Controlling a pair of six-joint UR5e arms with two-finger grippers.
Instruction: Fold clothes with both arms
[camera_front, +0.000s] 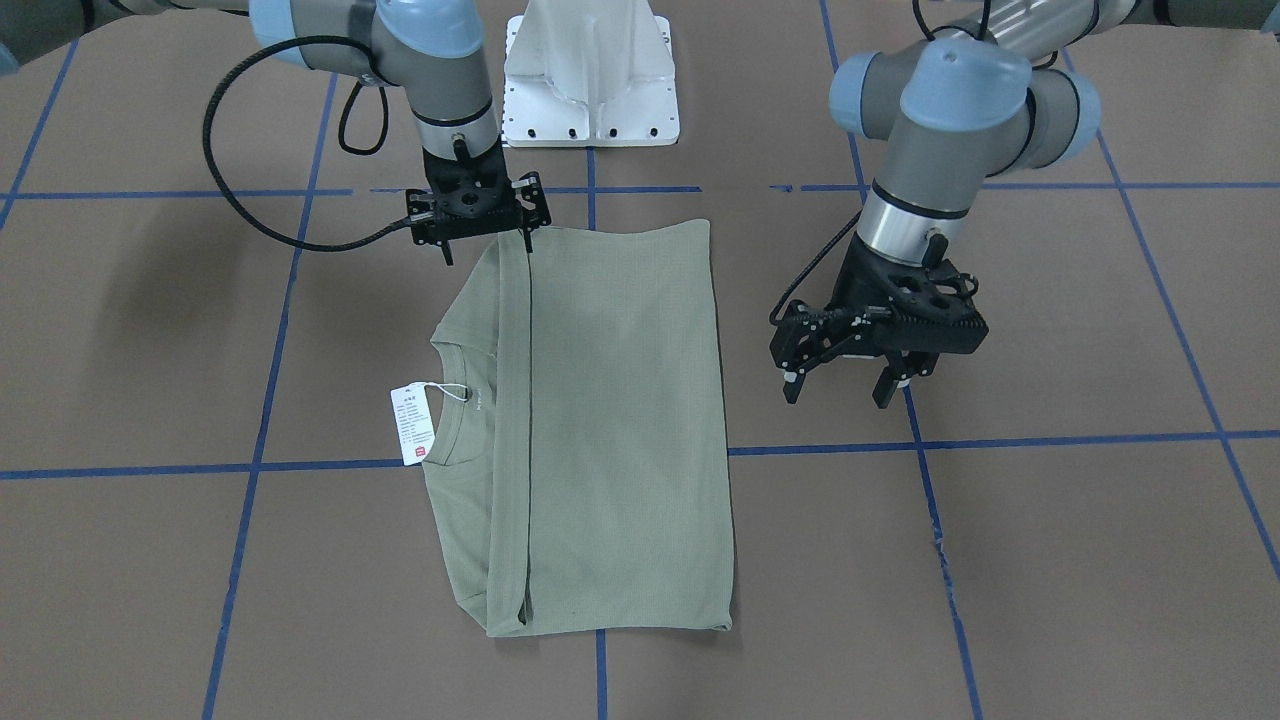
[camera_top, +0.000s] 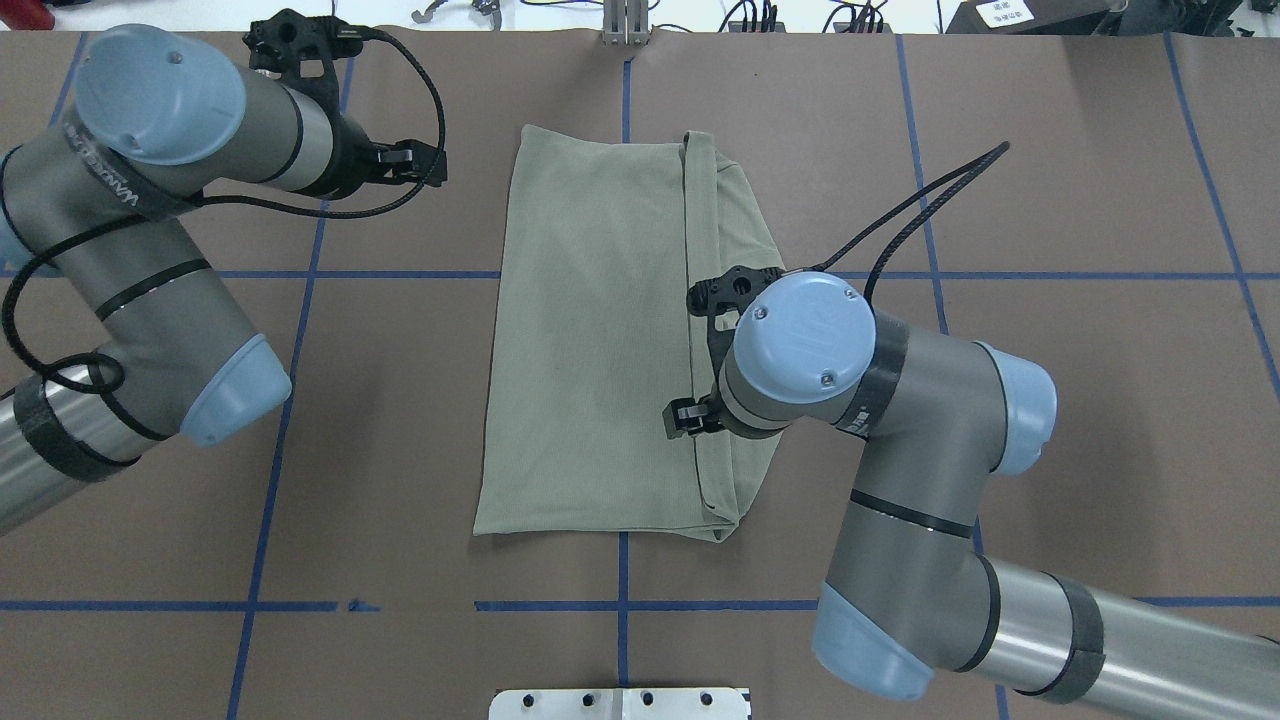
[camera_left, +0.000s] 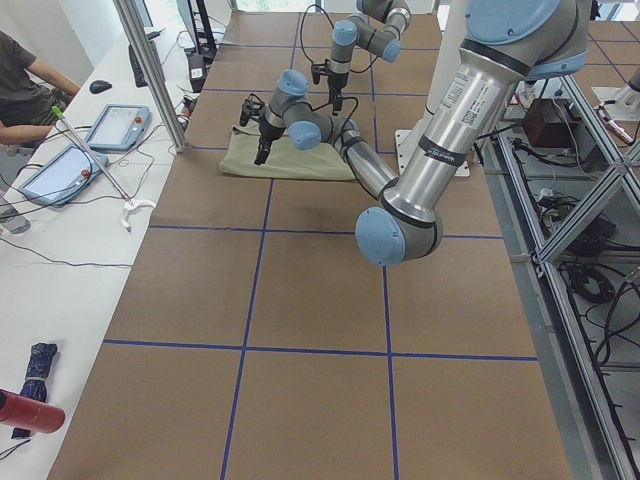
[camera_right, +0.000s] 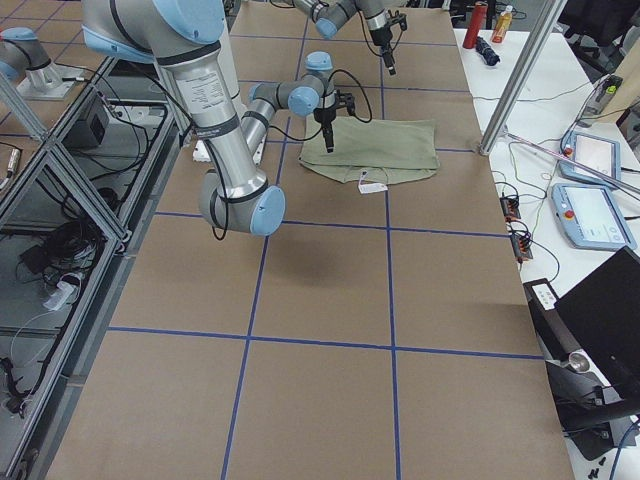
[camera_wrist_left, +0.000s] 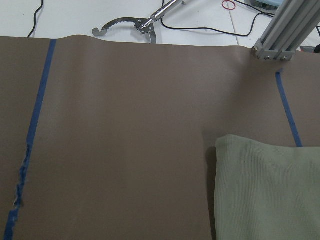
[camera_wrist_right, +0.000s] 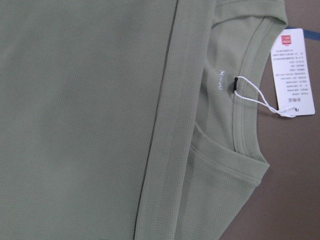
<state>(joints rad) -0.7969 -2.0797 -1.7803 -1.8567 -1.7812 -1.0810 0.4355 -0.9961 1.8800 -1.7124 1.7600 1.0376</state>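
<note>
Both gape empty: right claw (camera_front: 486, 250) over a corner of the folded shirt (camera_front: 620, 420), perhaps touching, left claw (camera_front: 838, 395) just beside its edge. Between folds, I'd say; next, each must pinch cloth.

Shirt: pale sage-green knit shirt (camera_front: 620, 420), flat at the centre of my front-facing feed, folded into a tall rectangle. One side panel is laid over, and its straight edge runs from 12 to 6 o'clock.
Collar: round ribbed collar (camera_front: 462, 400) at the shirt's 9 o'clock edge, partly under the fold.
Hang tag: white hang tag (camera_front: 415, 425) with a red mark, on a string, lying off the cloth at 9 o'clock.
Right arm: right gripper (camera_front: 487, 248) points down at the shirt's 11 o'clock corner, jaws apart. I can't tell whether it touches.
Left arm: left gripper (camera_front: 843, 388) hangs beside the shirt at 3 o'clock, jaws spread, empty.
</note>
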